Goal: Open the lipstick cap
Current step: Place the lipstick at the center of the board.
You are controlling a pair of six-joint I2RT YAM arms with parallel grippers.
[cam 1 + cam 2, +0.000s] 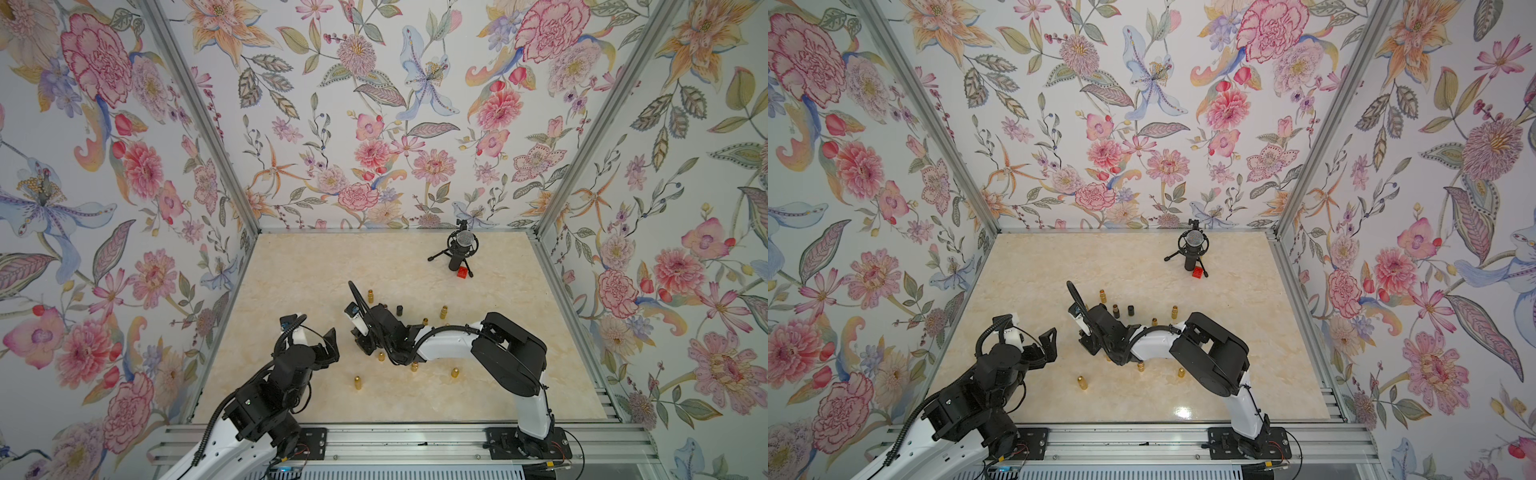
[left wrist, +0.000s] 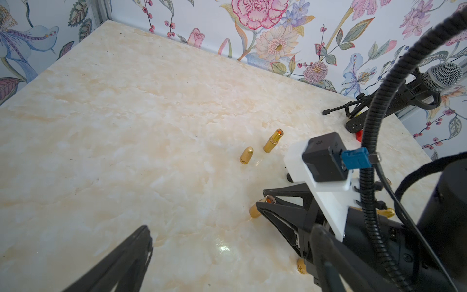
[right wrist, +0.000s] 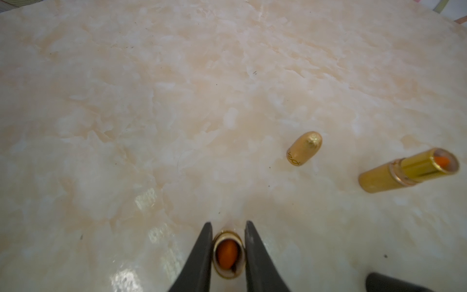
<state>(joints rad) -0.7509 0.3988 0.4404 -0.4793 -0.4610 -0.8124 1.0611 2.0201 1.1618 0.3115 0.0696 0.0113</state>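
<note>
The right tool (image 3: 228,225) is clamped across the lipstick (image 3: 228,252). Its two dark fingers (image 3: 202,257) press on opposite sides of the gold tube, which sits right between them, not ahead or off to a side. The tube's long axis runs about along the fingers, so the right wrist view looks almost straight into its open mouth. The tool comes from above and the tube stands about upright (whether its foot rests on the bench (image 3: 177,101) I cannot tell).

The held lipstick is well apart from the microphone (image 1: 460,245), toward the robot's base and the left arm's side. In both top views the right tool hides it. The right arm is plainly the nearer one. The left tool (image 1: 327,349) hangs even farther from the microphone, just beside the right tool, its jaws wide apart and empty.

The lipstick is a slim, shiny gold cylinder with a rimmed mouth and an orange stick inside; it wears no cap. A loose bullet-shaped gold cap (image 3: 305,149) and another uncapped lipstick (image 3: 409,169) stand somewhat nearer the microphone.

As I judge it, the opening is done for this one. The next move calls for parting the fingers and leaving straight along the tube's axis, lest a sideways drag tip it.
</note>
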